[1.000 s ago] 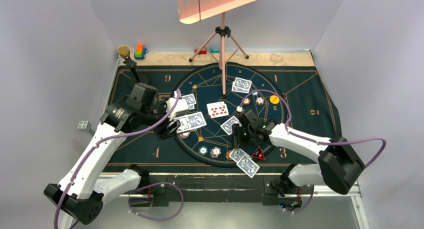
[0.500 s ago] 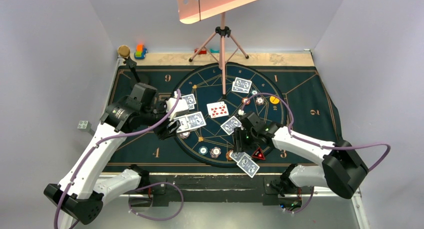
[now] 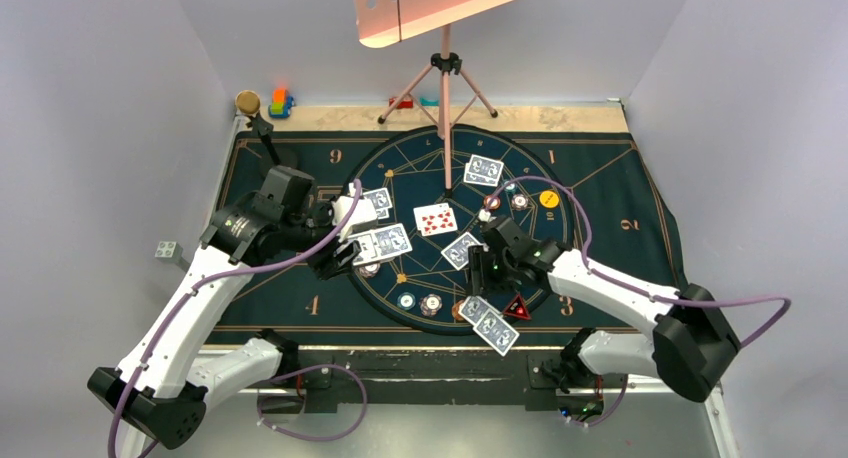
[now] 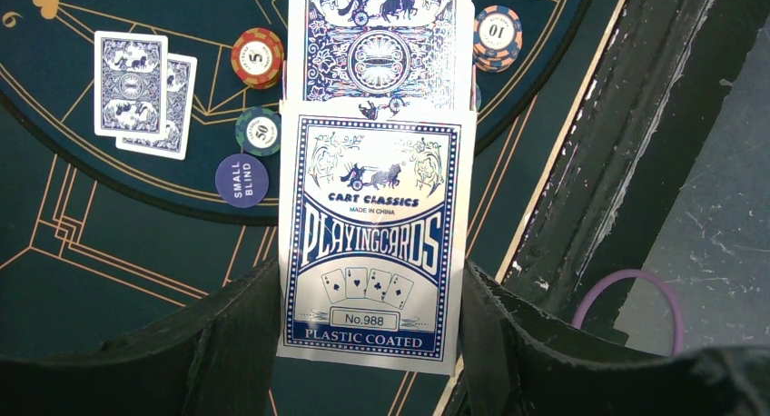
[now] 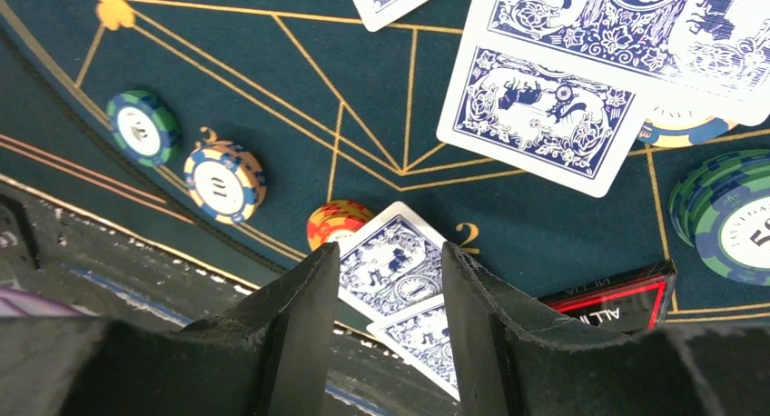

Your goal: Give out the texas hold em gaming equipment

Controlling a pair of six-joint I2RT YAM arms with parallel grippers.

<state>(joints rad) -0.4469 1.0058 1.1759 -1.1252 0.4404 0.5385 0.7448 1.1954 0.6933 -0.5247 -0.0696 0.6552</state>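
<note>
We are holding the left gripper (image 4: 372, 298) closed on the deck (image 4: 372, 243). We are hovering the right gripper (image 5: 390, 289), half open and empty, just above two cards (image 5: 395, 252). We judge that dealing is underway; next, the right gripper must pinch one card off the deck.

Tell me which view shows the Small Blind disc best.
Left wrist: the Small Blind disc lies fully visible, lettering readable, beside a 50 chip. Top external: I can't make it out. Right wrist: not in view.

"CART CLASSICS PLAYINGCARDS No.988 PLASTIC COATED" on the card pack (image 4: 372, 243); "SMALL BLIND" on the dark-blue disc (image 4: 241, 180).
</note>
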